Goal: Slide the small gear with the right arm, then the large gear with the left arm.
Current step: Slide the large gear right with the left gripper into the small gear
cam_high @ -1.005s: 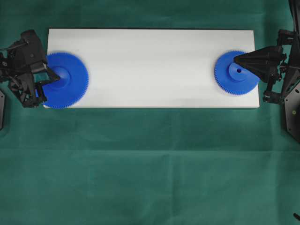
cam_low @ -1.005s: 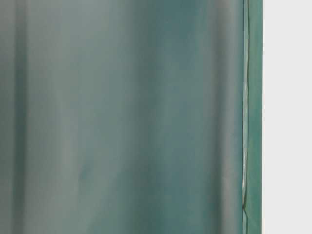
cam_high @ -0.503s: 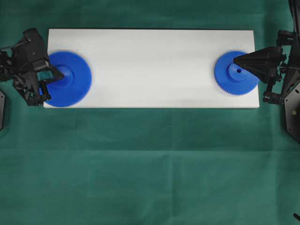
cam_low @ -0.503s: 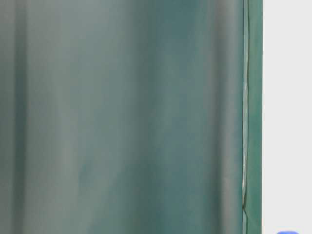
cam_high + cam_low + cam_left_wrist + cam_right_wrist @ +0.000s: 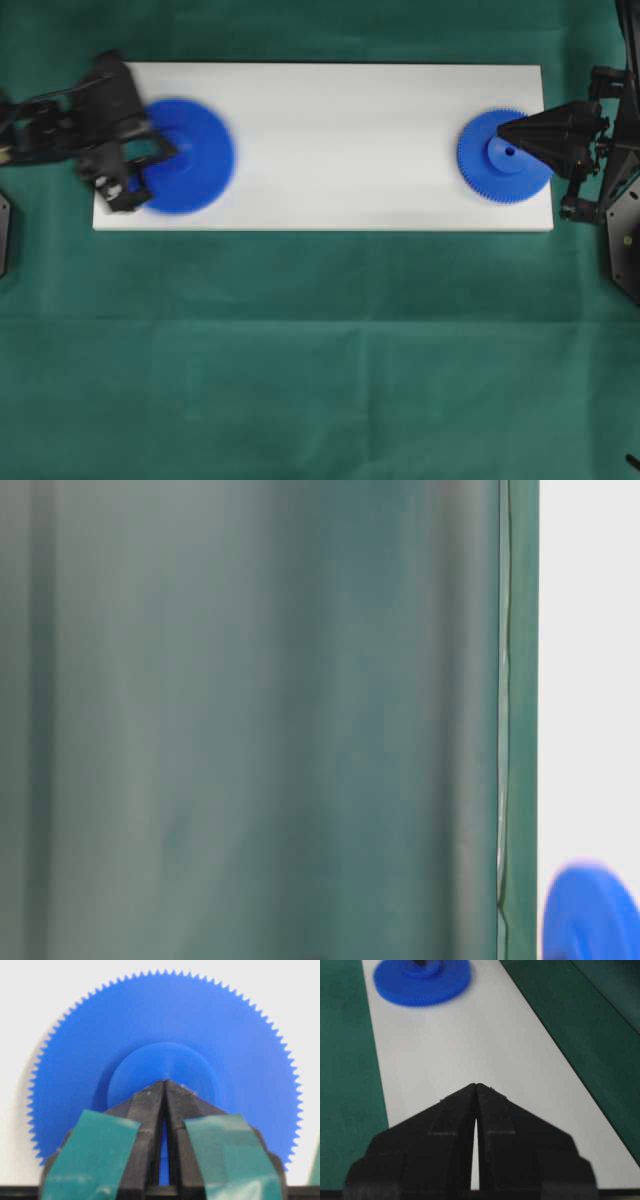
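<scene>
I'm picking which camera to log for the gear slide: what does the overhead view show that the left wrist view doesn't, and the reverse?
Overhead alone: the small gear at the board's right end with the right gripper part open and its tip over that gear's hub, the green cloth, and the whole white board.
Left wrist alone: the large gear with crisp teeth, and teal patches on the fingers; overhead blurs this gear.
Both: the left gripper shut, tip at the large gear's hub, on the board.
</scene>
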